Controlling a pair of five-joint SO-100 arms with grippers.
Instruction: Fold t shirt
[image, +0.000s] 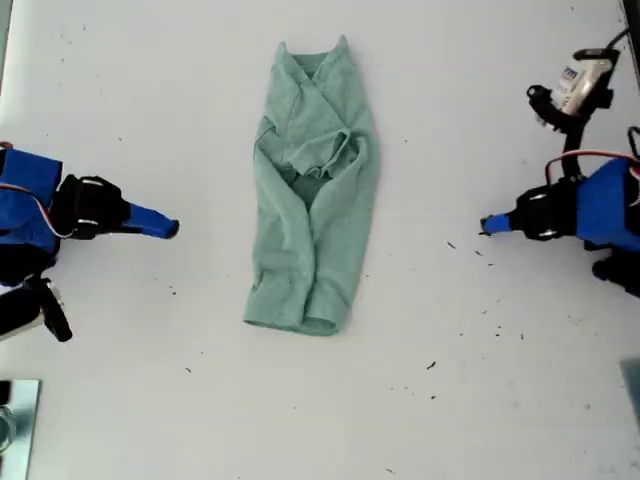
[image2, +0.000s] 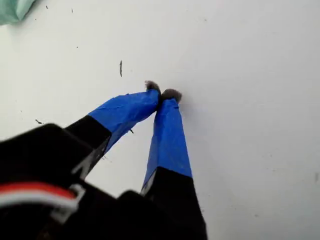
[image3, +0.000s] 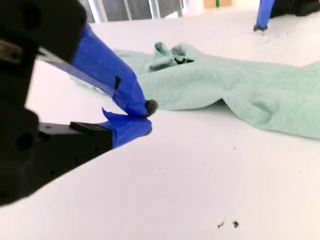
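Note:
The mint-green t shirt (image: 315, 190) lies in the middle of the white table, folded into a narrow strip with both sides turned in and the neck at the far end. It also shows as the t shirt (image3: 225, 85) in the second wrist view, and only a corner of the t shirt (image2: 15, 9) in the first. My first gripper (image: 487, 226) rests at the exterior view's right, blue-taped tips shut on nothing (image2: 162, 94), well clear of the cloth. My second gripper (image: 172, 229) sits at the exterior view's left, also shut and empty (image3: 147, 117), a short gap from the cloth.
Dark specks (image: 432, 366) dot the table toward the exterior view's right. A white-and-black device with cables (image: 575, 88) stands at that view's upper right. A metallic object (image: 15, 425) shows at its lower left corner.

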